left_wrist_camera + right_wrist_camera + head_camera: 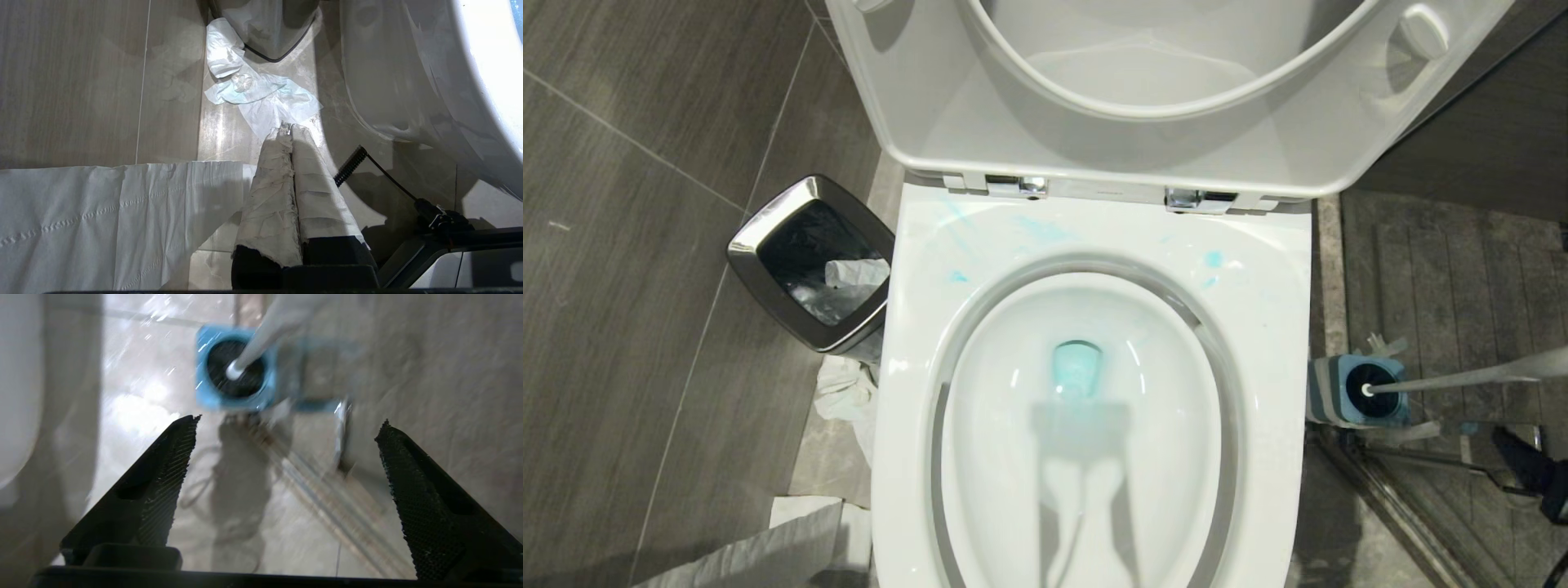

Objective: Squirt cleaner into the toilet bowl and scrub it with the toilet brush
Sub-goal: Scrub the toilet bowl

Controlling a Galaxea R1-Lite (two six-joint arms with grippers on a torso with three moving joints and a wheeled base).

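The long white plastic toilet brush stands head-down in its square blue-and-grey holder, its handle end cut off at the head view's right edge. The right gripper hangs spread wide above, apart from it. Pale blue cleaner tints the glossy white toilet bowl. The left gripper, paper-wrapped, is pressed together over floor beside the bowl.

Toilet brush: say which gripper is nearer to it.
Right. The right gripper hangs open near the toilet brush in its holder; the left gripper is across the toilet bowl, by tissue.
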